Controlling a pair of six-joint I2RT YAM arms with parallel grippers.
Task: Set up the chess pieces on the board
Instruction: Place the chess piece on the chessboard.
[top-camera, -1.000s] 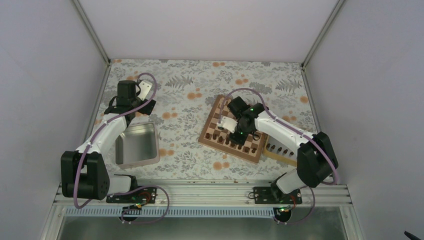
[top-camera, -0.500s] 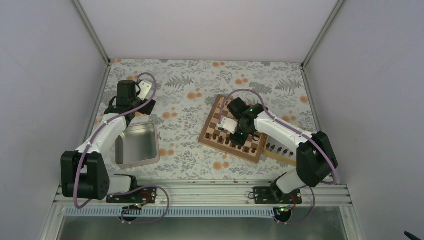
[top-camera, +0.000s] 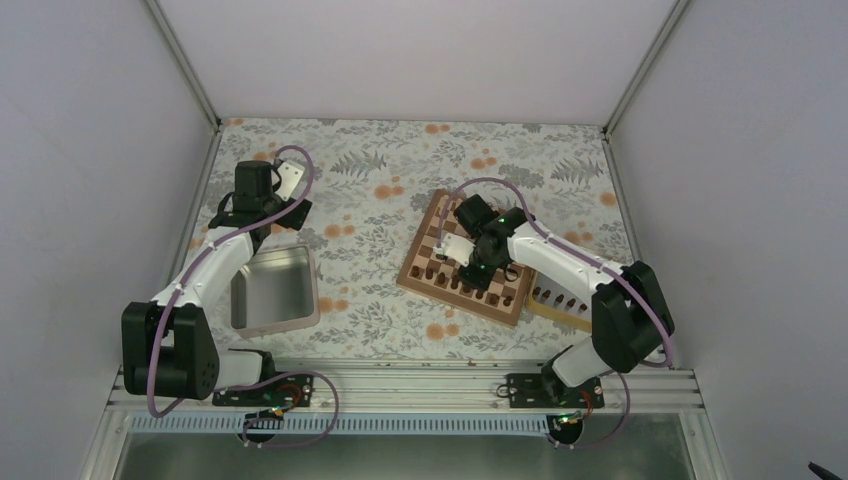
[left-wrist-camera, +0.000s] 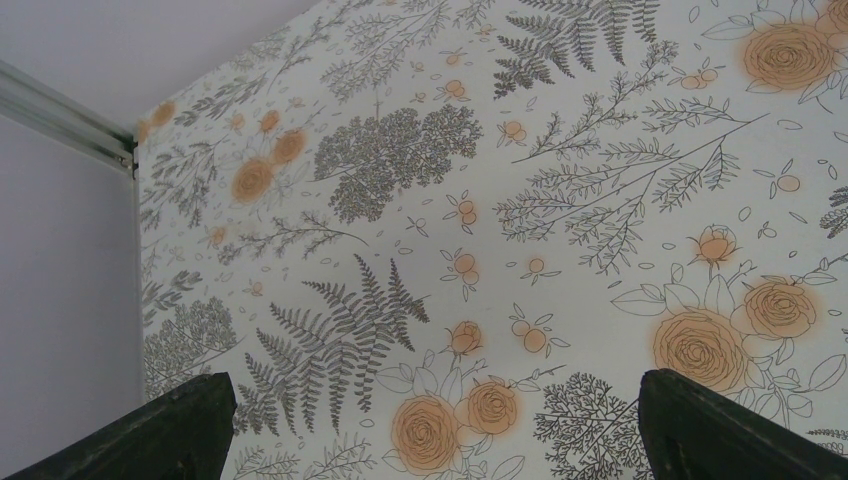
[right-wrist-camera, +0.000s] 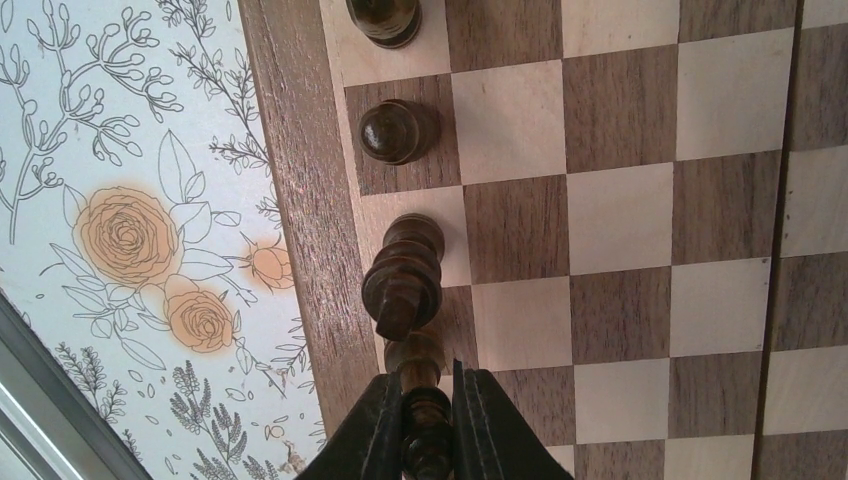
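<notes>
Grasping a dark chess piece (right-wrist-camera: 428, 432) in the right gripper (right-wrist-camera: 427, 398) by the chessboard (right-wrist-camera: 620, 250) border; holding the left gripper (left-wrist-camera: 440, 405) spread wide above the floral table (left-wrist-camera: 560, 150).

Board (right-wrist-camera: 620, 200): light and dark brown checks, brown border. Chess pieces (right-wrist-camera: 398, 131): dark brown. Desk (left-wrist-camera: 560, 120): white, grey ferns, orange roses. Tin (top-camera: 275, 290): plain grey.
</notes>
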